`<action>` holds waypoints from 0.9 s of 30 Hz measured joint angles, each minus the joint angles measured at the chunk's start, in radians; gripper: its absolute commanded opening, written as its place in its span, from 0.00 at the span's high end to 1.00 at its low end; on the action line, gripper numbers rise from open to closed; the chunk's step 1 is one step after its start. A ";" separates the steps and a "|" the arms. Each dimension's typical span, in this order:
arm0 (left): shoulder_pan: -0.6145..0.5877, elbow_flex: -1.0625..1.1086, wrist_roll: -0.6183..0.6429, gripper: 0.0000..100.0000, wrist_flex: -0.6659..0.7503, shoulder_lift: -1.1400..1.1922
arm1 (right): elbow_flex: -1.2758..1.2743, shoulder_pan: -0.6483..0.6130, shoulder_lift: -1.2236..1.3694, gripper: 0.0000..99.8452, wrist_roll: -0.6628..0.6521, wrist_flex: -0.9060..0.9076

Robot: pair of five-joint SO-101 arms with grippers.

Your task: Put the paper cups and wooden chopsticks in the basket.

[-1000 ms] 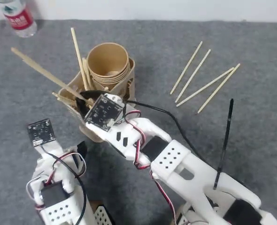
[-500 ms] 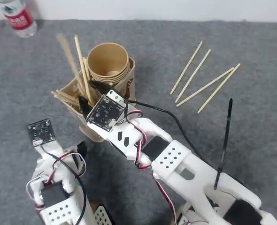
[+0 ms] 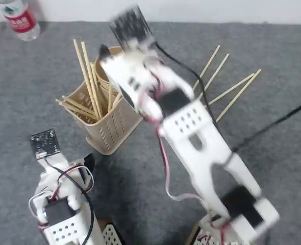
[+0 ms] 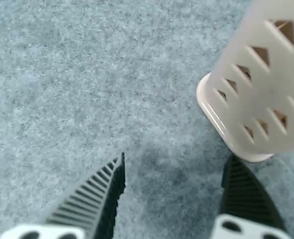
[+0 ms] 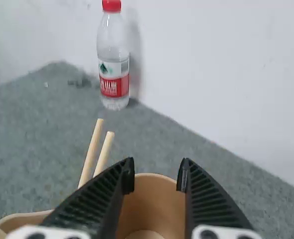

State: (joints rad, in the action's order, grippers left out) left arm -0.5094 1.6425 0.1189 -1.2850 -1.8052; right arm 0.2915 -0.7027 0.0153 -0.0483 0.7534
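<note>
A beige slotted basket (image 3: 112,127) stands left of the table's middle. In it are stacked paper cups (image 3: 105,81) and several upright wooden chopsticks (image 3: 86,76). My right gripper (image 3: 107,55) hangs above the cups, open with nothing between its fingers. Its wrist view shows the gripper (image 5: 154,179) over a paper cup (image 5: 149,209), with two chopstick tips (image 5: 98,147) beside it. Several loose chopsticks (image 3: 240,84) lie on the carpet to the right, partly hidden by the arm. My left gripper (image 4: 174,184) is open, low over the carpet beside the basket (image 4: 256,89).
A water bottle (image 3: 20,19) with a red label stands at the back left corner, seen also as the bottle (image 5: 113,59) against the white wall. The left arm (image 3: 53,194) rests at the front left. Grey carpet covers the table.
The right arm has risen from the basket's front and swung toward the back. The long chopstick that leaned out to the left now stands in the basket. The left arm has not moved.
</note>
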 measured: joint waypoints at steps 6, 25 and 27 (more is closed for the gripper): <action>0.000 0.000 0.000 0.70 0.000 0.000 | 0.623 -0.009 0.385 0.86 -0.057 0.250; 0.000 0.000 0.000 0.70 0.000 0.000 | 1.350 -0.072 0.918 0.85 -0.244 0.525; 0.000 0.000 0.000 0.70 0.000 0.000 | 1.350 -0.080 0.914 0.87 -0.244 0.525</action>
State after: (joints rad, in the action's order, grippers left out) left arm -0.5094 1.6425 0.1189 -1.2850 -1.8052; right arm 1.6418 -0.7825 0.9298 -0.2923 1.2781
